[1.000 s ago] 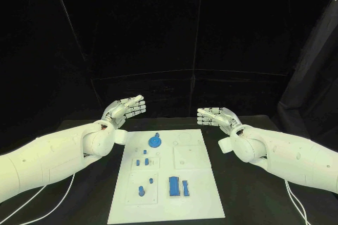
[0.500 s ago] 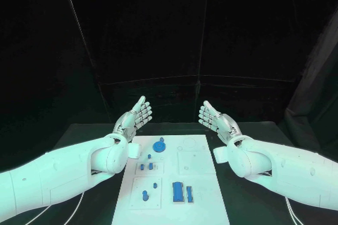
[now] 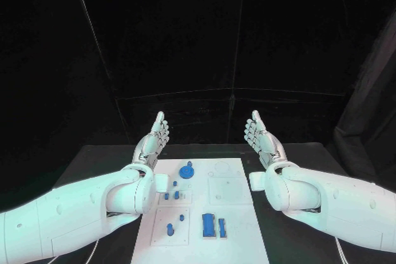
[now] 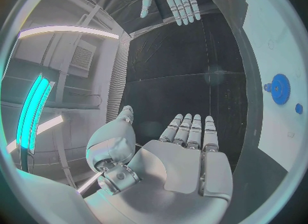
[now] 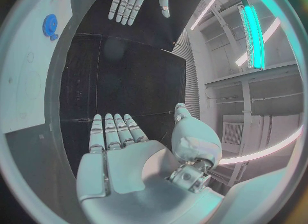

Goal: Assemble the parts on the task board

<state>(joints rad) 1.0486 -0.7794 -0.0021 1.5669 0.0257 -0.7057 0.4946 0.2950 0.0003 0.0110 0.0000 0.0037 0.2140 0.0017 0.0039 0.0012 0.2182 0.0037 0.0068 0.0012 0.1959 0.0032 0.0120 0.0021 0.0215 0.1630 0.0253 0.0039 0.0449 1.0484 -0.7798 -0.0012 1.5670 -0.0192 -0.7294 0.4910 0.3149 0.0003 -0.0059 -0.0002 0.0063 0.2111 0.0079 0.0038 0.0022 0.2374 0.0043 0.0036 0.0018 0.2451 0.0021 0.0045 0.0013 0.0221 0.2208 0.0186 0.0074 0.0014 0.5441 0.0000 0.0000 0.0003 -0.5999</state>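
I've got both hands up off the table, palms facing each other across the far end of the task board (image 3: 235, 218) — left hand (image 3: 155, 135) and right hand (image 3: 260, 136), fingers straight and released, nothing in either. My wrist views agree: flat palms, extended fingers, no part held.

The board lies lengthwise down the middle of the black table (image 3: 99, 158). On it I see a blue gear (image 3: 187, 172) near the far end with a small knob just beyond it, a cluster of small blue pegs (image 3: 171, 194) below that, one short blue piece (image 3: 170, 229) nearer me, and two blue bars (image 3: 213, 225) side by side near the close end. The round outline (image 3: 221, 171) beside the gear and the square panel (image 3: 224, 190) below it carry no blue.

How far along? I can't settle whether each blue part sits seated or merely lies loose in its spot — so this fits a board waiting for its parts to be placed, or one with the pieces already home and my hands drawn clear.

Room-wise, there's bare table beyond the board's far edge and down both long sides, though my forearms flank those sides closely — the black curtain stands well behind
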